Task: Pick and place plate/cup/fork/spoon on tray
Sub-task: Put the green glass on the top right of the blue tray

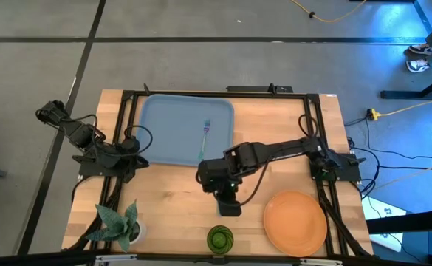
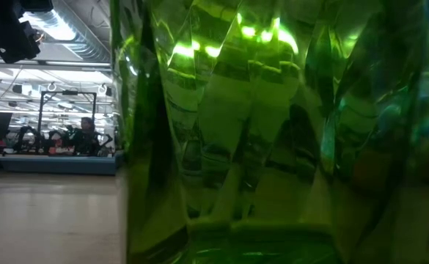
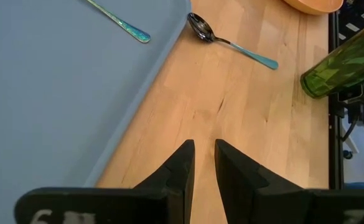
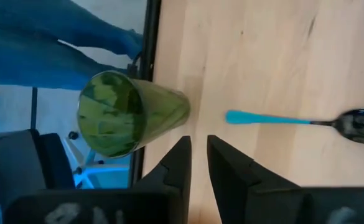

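The blue-grey tray (image 1: 179, 125) lies at the far middle of the table, and the fork (image 1: 205, 137) lies inside it near its right rim. The spoon (image 4: 294, 120) lies flat on the wood by the tray's near right corner; it also shows in the left wrist view (image 3: 231, 42). The green cup (image 1: 220, 238) stands upright at the near edge and fills the low view (image 2: 273, 147). The orange plate (image 1: 295, 220) lies flat at the near right. My right gripper (image 1: 229, 209) is part open and empty over bare wood, between the spoon and the cup (image 4: 122, 115). My left gripper (image 3: 203, 165) is open and empty beside the tray's left near corner.
A leafy plant in a white pot (image 1: 120, 225) stands at the near left corner. A black frame (image 1: 127, 133) runs round the table top. Bare wood lies between the tray and the near edge. Someone sits far off in the room (image 2: 87, 128).
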